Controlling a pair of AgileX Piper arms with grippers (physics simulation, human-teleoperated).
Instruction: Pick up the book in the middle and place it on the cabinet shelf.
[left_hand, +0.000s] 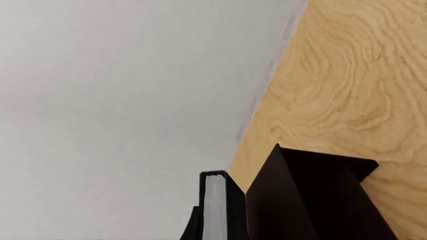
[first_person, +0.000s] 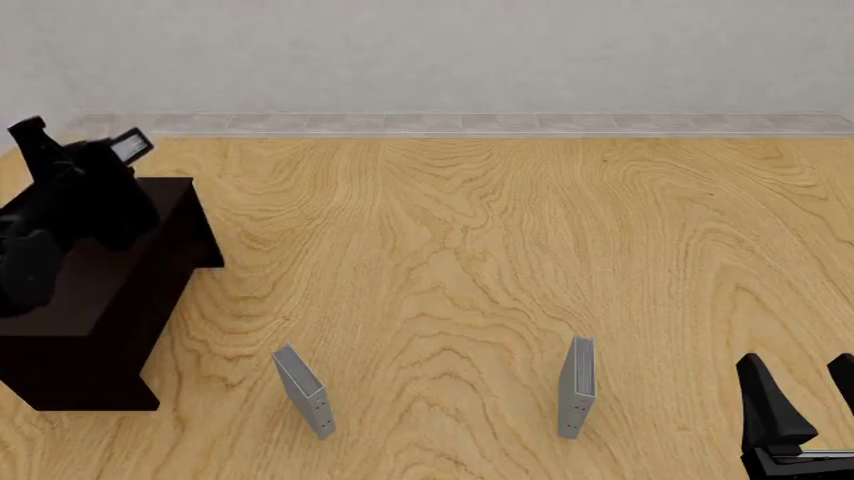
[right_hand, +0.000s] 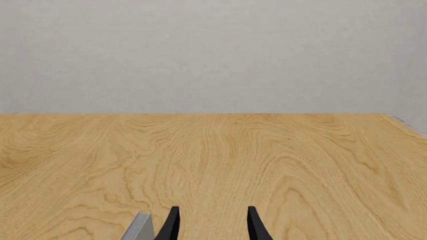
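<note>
The book (first_person: 130, 147), black-covered with white page edges, is held up at the far end of the cabinet shelf (first_person: 100, 300), a low dark brown cabinet at the table's left. My left gripper (first_person: 104, 160) is shut on it. In the left wrist view the book (left_hand: 215, 207) stands on edge between dark fingers (left_hand: 192, 226), right beside a corner of the cabinet shelf (left_hand: 313, 200). Whether the book touches the top I cannot tell. My right gripper (first_person: 803, 395) is open and holds nothing at the near right; its fingertips (right_hand: 172, 225) show over bare wood.
Two thin grey books stand on edge near the front, one at the left (first_person: 304, 390) and one at the right (first_person: 577, 387). The right one (right_hand: 140, 227) sits just beside my right gripper. A pale wall bounds the far table edge.
</note>
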